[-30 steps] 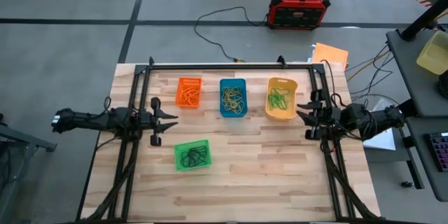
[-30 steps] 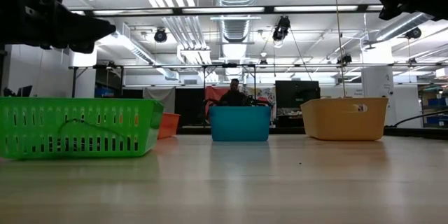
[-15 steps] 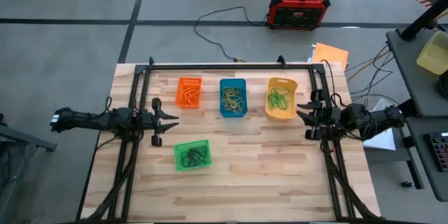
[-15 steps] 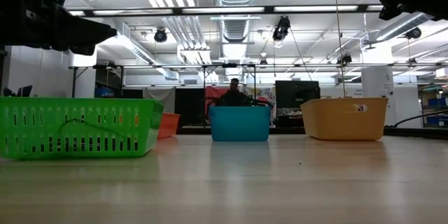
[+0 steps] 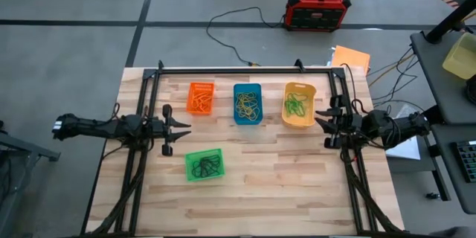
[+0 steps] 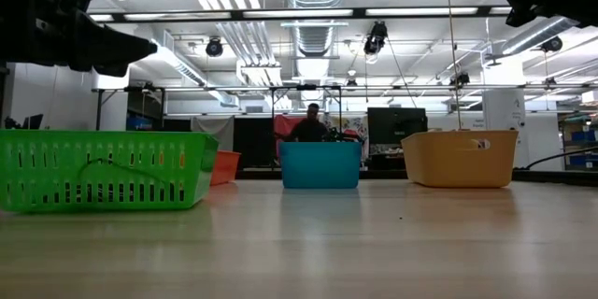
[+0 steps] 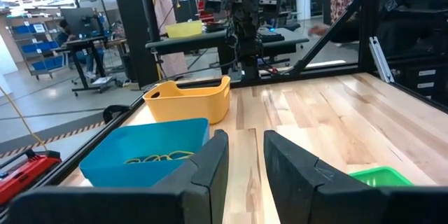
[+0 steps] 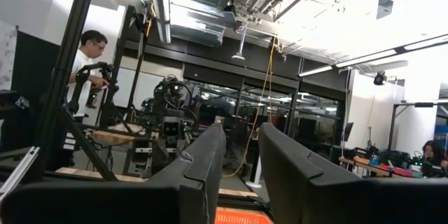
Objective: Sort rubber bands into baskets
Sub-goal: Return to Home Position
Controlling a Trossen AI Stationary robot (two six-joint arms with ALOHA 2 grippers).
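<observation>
Four baskets stand on the wooden table. The orange basket (image 5: 199,98) holds orange rubber bands, the blue basket (image 5: 248,103) yellow ones (image 7: 150,158), the yellow basket (image 5: 298,105) green ones, and the green basket (image 5: 204,164) dark ones. My left gripper (image 5: 181,126) hovers level at the table's left side, left of the baskets and beyond the green one (image 6: 103,168); it is open with nothing between its fingers (image 7: 245,143). My right gripper (image 5: 320,123) hovers at the right side beside the yellow basket, open and empty (image 8: 241,136), tipped upward.
A black frame (image 5: 245,68) runs along the table's far edge and down both sides, under the arms. A red-and-black box (image 5: 317,7) with cables sits on the floor beyond the table. A person (image 8: 87,63) stands in the room behind. Bare wood lies at the table's near half.
</observation>
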